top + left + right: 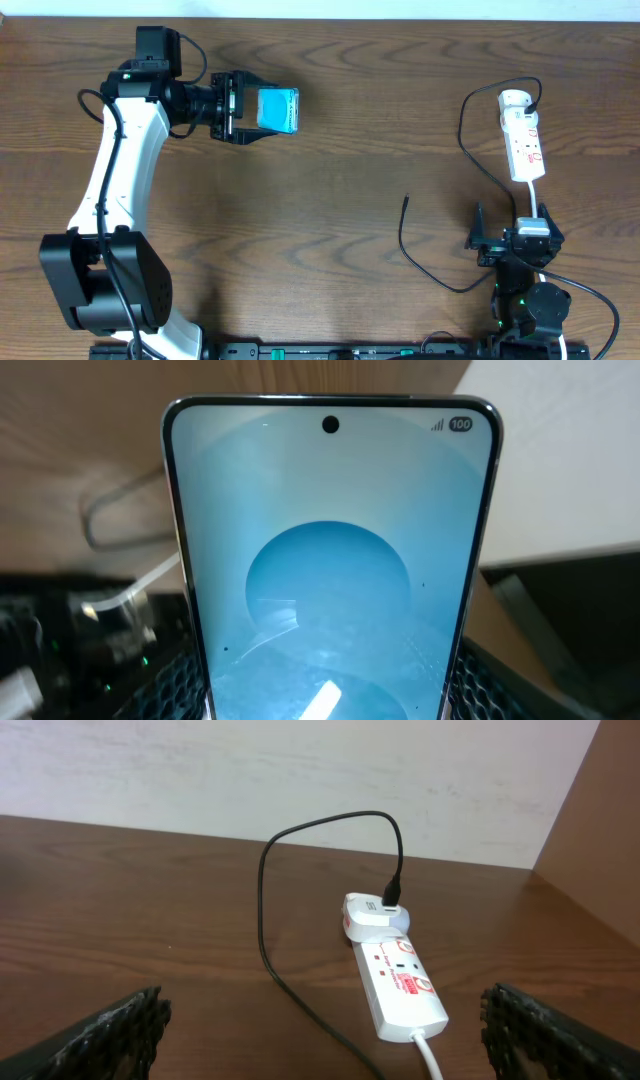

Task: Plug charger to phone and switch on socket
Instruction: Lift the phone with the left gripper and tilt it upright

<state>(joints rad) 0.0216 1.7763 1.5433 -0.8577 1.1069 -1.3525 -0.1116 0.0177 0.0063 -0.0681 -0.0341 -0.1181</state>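
My left gripper (250, 108) is shut on the phone (278, 108), a teal-and-white lit smartphone held a little left of the middle of the table; its screen fills the left wrist view (330, 560). The black charger cable (470, 150) runs from an adapter in the white power strip (524, 140) at the right and loops down to its free plug tip (406, 199), which lies on the table. My right gripper (510, 243) is open and empty, just in front of the strip's near end. In the right wrist view the strip (398, 982) and the cable (264, 910) lie between my fingers (325, 1030).
The strip's white cord (533, 200) runs toward my right arm. The wooden table (350, 150) meets a pale wall at the back edge.
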